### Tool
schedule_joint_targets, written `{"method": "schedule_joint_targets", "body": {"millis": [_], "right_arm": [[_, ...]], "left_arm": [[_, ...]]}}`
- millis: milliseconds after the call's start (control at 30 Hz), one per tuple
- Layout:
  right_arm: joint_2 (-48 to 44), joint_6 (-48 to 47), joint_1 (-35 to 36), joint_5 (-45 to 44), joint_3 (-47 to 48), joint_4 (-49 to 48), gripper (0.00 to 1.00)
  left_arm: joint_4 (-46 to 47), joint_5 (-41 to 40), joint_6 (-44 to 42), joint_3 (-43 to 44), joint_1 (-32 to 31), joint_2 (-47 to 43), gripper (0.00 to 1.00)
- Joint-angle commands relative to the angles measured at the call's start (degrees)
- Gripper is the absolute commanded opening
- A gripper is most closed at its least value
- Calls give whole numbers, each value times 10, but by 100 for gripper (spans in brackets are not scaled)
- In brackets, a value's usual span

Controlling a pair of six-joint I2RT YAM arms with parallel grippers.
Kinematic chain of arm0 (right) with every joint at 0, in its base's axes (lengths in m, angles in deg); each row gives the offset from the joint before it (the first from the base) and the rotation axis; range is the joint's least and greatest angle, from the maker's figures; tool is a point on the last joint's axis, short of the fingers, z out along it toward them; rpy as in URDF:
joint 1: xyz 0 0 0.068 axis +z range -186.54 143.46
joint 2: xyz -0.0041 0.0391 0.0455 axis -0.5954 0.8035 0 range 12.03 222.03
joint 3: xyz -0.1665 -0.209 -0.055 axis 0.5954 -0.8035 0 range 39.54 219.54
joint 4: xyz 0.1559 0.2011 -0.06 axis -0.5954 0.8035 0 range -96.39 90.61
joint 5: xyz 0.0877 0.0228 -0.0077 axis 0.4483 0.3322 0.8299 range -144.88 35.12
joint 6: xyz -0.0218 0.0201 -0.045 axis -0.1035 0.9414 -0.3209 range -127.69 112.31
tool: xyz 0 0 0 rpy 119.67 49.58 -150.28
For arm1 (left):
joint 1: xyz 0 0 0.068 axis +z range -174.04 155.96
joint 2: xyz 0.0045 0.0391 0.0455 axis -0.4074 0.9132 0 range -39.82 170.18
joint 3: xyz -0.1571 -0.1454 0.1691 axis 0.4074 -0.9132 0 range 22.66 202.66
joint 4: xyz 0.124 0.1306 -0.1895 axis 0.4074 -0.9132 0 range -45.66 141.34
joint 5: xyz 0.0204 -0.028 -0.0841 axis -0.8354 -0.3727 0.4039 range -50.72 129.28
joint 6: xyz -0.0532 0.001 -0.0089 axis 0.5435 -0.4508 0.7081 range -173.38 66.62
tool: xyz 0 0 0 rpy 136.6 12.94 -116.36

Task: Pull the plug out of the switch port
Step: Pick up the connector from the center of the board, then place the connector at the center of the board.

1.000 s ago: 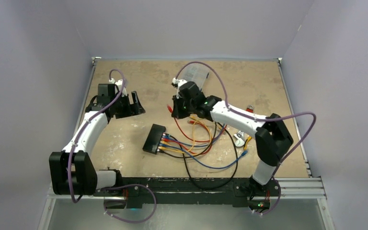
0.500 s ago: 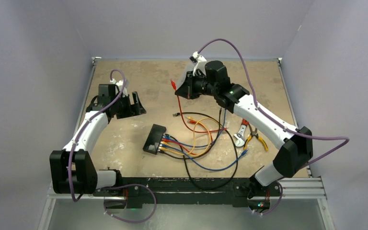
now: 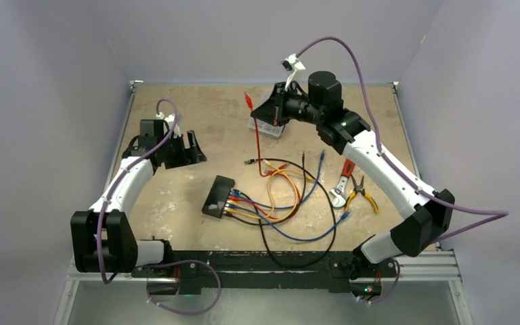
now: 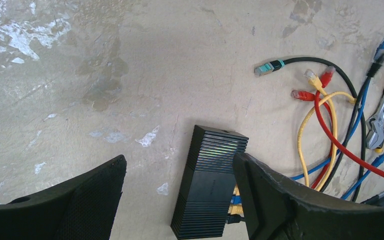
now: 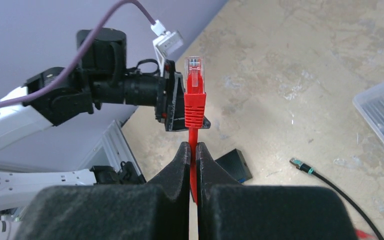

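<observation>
The switch (image 3: 217, 196) is a flat black ribbed box lying mid-table, with several coloured cables (image 3: 264, 203) still plugged into its right side. My right gripper (image 3: 263, 116) is raised at the back, shut on a red cable just below its red plug (image 3: 248, 99). That plug (image 5: 194, 95) sticks up past the gripper (image 5: 192, 146), free of the switch (image 5: 236, 164). My left gripper (image 3: 191, 147) hovers open at the left. In the left wrist view it (image 4: 180, 160) stands wide, holding nothing, high above the switch (image 4: 211, 190).
A clear plastic compartment case (image 3: 267, 127) lies at the back under the right gripper. Pliers (image 3: 362, 194) and a wrench (image 3: 342, 183) lie at the right. A loose black cable with a teal plug (image 4: 267, 68) lies beyond the switch. Cable loops spread toward the front edge.
The right arm has swung up, carrying the red plug far from the switch and uncovering the clear case. The left arm has not moved.
</observation>
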Motion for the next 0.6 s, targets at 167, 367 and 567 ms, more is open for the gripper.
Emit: {"method": "schedule_joint_targets", "body": {"millis": [167,367,567], "right_arm": [[-40,25,-24,60,40,-46,0],[-55,35,-41,68,48,-61,0],[-70,32,-54,48,67,-54,0]], "left_arm": [[17,13,-11,-1,3,6,79],[18,14,-11,-1,3,9,79],[17,15,-12,-1,3,10,79]]}}
